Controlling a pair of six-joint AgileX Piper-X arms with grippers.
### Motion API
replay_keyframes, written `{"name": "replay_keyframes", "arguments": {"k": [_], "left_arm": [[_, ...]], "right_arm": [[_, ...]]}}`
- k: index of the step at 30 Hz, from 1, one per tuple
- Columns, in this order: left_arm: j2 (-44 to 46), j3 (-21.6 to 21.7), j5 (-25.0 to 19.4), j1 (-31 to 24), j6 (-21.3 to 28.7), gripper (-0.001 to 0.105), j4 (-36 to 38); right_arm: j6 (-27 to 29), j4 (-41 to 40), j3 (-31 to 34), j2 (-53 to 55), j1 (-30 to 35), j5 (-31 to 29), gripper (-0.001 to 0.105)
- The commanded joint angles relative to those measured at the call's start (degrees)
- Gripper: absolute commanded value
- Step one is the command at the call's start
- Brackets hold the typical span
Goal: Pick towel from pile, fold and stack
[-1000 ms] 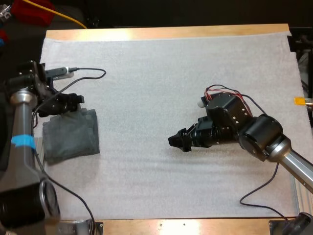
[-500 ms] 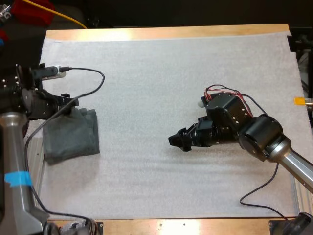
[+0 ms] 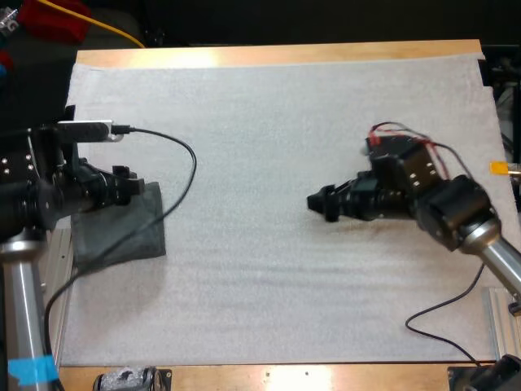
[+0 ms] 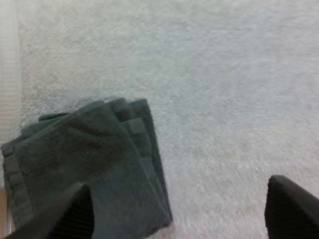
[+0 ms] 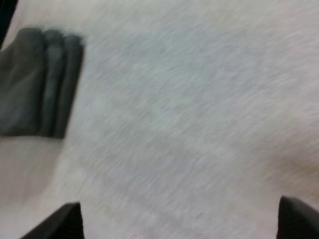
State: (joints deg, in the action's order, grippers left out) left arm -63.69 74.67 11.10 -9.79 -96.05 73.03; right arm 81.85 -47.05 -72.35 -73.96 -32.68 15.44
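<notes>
A folded dark grey-green towel stack (image 3: 122,232) lies at the mat's left edge. My left gripper (image 3: 132,185) hovers over the stack's far edge. In the left wrist view the towel (image 4: 84,164) shows its layered folds, and my left gripper (image 4: 179,214) is open, its fingers (image 4: 70,214) wide apart with nothing between them. My right gripper (image 3: 322,204) is over bare mat right of centre, pointing left. In the right wrist view the right gripper (image 5: 179,219) is open over the mat, with the towel (image 5: 37,82) far off.
The white mat (image 3: 269,130) covers most of the wooden table (image 3: 277,54). A black cable (image 3: 175,191) loops from the left arm over the mat beside the towel. Another cable (image 3: 444,314) trails under the right arm near the front right.
My left arm has drawn back from the towel, its cable loop swinging right. My right gripper has pulled back to the right and slightly farther away. The towel has stayed put.
</notes>
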Motion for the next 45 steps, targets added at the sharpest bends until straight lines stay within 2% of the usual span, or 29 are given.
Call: {"name": "replay_keyframes", "arguments": {"k": [1, 12, 26, 31, 35, 39, 45], "left_arm": [[1.03, 0.33, 0.22, 0.29, -0.50, 0.068, 0.42], [8.03, 0.33, 0.36, 0.30, -0.50, 0.068, 1.93], [11.36, 0.33, 3.47, 0.30, -1.08, 0.068, 2.53], [12.07, 0.33, 4.49, 2.90, -1.41, 0.068, 2.53], [13.61, 0.33, 1.12, 6.86, -0.45, 0.068, 2.53], [15.41, 0.33, -3.47, 7.80, -0.04, 0.068, 2.40], [20.73, 0.33, -4.56, 7.81, -0.04, 0.068, 1.23]], "right_arm": [[1.07, -1.40, -0.17, 0.56, 1.23, -0.06, 0.075], [6.49, -6.01, -0.17, 2.62, 11.96, -0.26, 0.075], [10.54, -10.64, -0.17, 12.88, 31.43, -0.26, 0.075], [11.10, -11.53, -0.17, 15.73, 33.18, -2.87, 0.075], [12.41, -12.57, -0.17, 18.05, 33.17, -4.91, 0.075], [13.61, -12.93, -0.17, 20.44, 33.07, -4.91, 0.075], [14.59, -13.23, -0.17, 24.91, 33.05, -4.91, 0.075]]}}
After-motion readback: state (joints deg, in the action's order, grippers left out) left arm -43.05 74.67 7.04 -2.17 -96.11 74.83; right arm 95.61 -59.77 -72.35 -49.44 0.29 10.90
